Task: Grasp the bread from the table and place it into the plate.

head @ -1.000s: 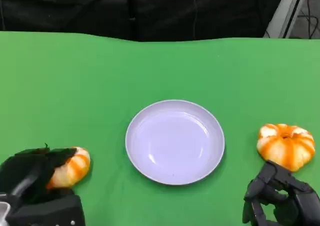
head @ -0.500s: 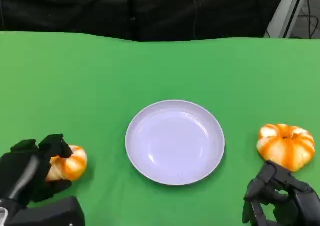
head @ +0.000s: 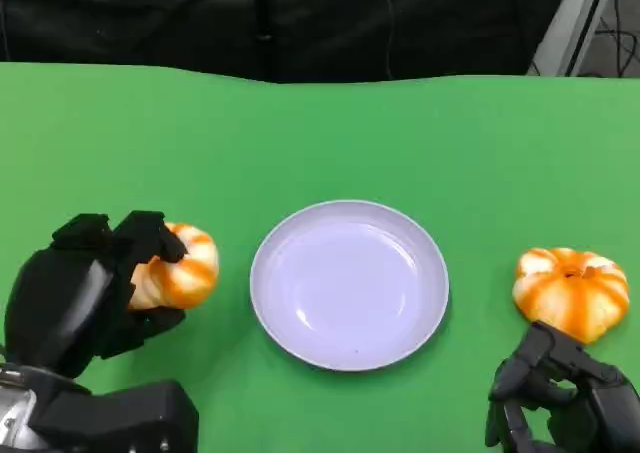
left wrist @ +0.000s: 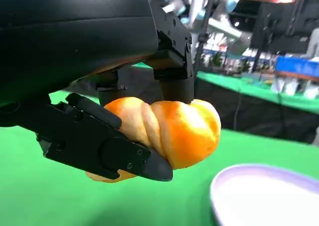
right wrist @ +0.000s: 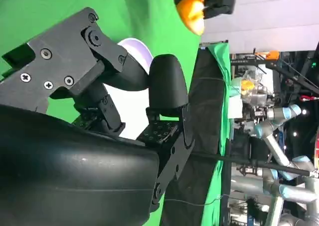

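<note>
My left hand (head: 85, 293) grips a twisted orange bread (head: 180, 268), held above the green table just left of the lilac plate (head: 349, 283). In the left wrist view the fingers (left wrist: 99, 141) wrap under and over the bread (left wrist: 174, 128), and the plate's rim (left wrist: 269, 196) lies close beyond it. A second, pumpkin-shaped orange bread (head: 572, 291) rests on the table right of the plate. My right hand (head: 565, 403) sits low, just in front of that bread, with its fingers loosely bent and nothing in them. The right wrist view shows the plate (right wrist: 137, 49) past my right hand (right wrist: 99, 86).
The green cloth (head: 320, 143) covers the whole table up to a dark backdrop at the far edge. A metal stand (head: 575, 18) rises at the back right. Open cloth lies behind and in front of the plate.
My left hand has lifted the twisted bread off the table and carried it up and to the right, toward the plate. The right hand and the pumpkin-shaped bread have stayed still.
</note>
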Tool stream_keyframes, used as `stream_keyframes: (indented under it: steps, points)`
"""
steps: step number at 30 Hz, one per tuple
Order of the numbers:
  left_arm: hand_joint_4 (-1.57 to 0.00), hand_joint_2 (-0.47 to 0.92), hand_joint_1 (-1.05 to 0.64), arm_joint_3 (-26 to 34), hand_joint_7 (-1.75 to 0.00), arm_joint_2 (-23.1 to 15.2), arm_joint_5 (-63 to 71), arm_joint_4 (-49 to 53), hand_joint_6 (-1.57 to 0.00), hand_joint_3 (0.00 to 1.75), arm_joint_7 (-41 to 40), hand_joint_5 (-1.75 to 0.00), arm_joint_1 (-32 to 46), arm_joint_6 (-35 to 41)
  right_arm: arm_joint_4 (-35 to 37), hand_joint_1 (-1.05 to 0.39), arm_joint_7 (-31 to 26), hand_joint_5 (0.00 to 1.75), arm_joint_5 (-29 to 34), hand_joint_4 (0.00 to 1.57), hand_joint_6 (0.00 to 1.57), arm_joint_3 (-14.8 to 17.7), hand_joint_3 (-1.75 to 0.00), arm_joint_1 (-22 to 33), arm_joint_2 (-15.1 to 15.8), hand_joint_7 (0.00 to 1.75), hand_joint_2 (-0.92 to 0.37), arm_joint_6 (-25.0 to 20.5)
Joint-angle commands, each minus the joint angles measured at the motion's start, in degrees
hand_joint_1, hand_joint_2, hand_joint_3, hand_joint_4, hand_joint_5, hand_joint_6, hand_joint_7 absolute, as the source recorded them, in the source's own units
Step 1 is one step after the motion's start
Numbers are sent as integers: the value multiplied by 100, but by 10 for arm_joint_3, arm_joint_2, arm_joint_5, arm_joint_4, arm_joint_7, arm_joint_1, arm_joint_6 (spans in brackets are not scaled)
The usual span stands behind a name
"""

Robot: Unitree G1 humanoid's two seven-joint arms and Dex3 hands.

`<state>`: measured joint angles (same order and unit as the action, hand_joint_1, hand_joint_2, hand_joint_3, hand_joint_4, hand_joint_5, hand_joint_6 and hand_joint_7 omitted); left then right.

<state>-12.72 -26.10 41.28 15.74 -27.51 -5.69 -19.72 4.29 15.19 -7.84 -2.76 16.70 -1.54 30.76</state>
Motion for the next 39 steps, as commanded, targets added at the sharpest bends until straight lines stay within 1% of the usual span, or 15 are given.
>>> stream_keyframes:
  steps: [1, 2, 3, 5, 6, 20, 21, 22, 23, 24, 29, 36, 37, 39]
  points:
    - [-75, 81, -10, 0, -175, 5, -12, -50, -65, 54, 46, -175, -24, 5, 7, -16, 1, 175, -3, 82, 73, 6, -131, -3, 8, 159, -49, 8]
    - [-77, 67, -11, -6, -175, 12, -14, -61, -66, 83, 63, -175, -41, 3, 10, -16, 1, 175, -2, 81, 73, 6, -131, -5, 9, 159, -49, 10]
    - [-77, 62, -11, -10, -175, 16, -15, -67, -67, 93, 74, -175, -52, 3, 12, -16, 1, 175, -2, 81, 73, 7, -131, -6, 9, 160, -49, 11]
    - [-77, 57, -12, -11, -175, 21, -15, -69, -67, 102, 84, -175, -58, 4, 14, -16, 1, 175, -1, 82, 73, 7, -131, -7, 9, 160, -49, 13]
    - [-77, 57, -12, -10, -175, 22, -15, -70, -67, 103, 87, -175, -58, 4, 14, -16, 1, 175, -1, 82, 73, 7, -131, -7, 9, 160, -49, 13]
    - [-76, 56, -12, -4, -175, 27, -13, -71, -67, 104, 94, -175, -57, 2, 16, -16, 1, 175, -1, 82, 73, 7, -130, -8, 9, 160, -49, 15]
    - [-75, 56, -11, -50, -175, 73, 11, -13, -66, 101, 101, -175, -116, 5, 16, -16, 2, 175, -1, 82, 73, 5, -130, -5, 7, 160, -49, 17]
    - [-72, 59, -10, -85, -175, 108, 28, 32, -64, 94, 106, -175, -161, 5, 17, -16, 3, 175, -2, 82, 73, 4, -130, -4, 6, 160, -49, 20]
    - [-70, 60, -9, -109, -175, 132, 40, 66, -62, 89, 107, -175, -193, 5, 17, -17, 3, 175, -2, 81, 73, 2, -130, -2, 5, 160, -49, 22]
    - [-69, 61, -9, -123, -175, 144, 46, 88, -62, 87, 104, -175, -212, 4, 18, -17, 3, 175, -2, 81, 73, 2, -130, -2, 5, 160, -49, 23]
    - [-69, 62, -9, -130, -175, 146, 46, 116, -61, 84, 88, -175, -227, -5, 18, -17, 3, 175, -2, 81, 73, 2, -130, -2, 5, 160, -49, 24]
    - [-69, 63, -9, -134, -175, 145, 44, 123, -61, 83, 83, -175, -232, -7, 19, -17, 4, 175, -2, 81, 73, 2, -129, -2, 4, 160, -50, 24]
    - [-69, 63, -9, -143, -175, 163, 46, 155, -61, 83, 87, -175, -247, 3, 16, -17, 2, 175, 0, 81, 73, 0, -129, 1, 3, 160, -50, 24]
    - [-70, 64, -4, -156, -175, 186, 48, 199, -61, 76, 89, -175, -267, 16, 12, -16, 0, 175, 3, 80, 72, -2, -128, 4, 1, 159, -51, 23]
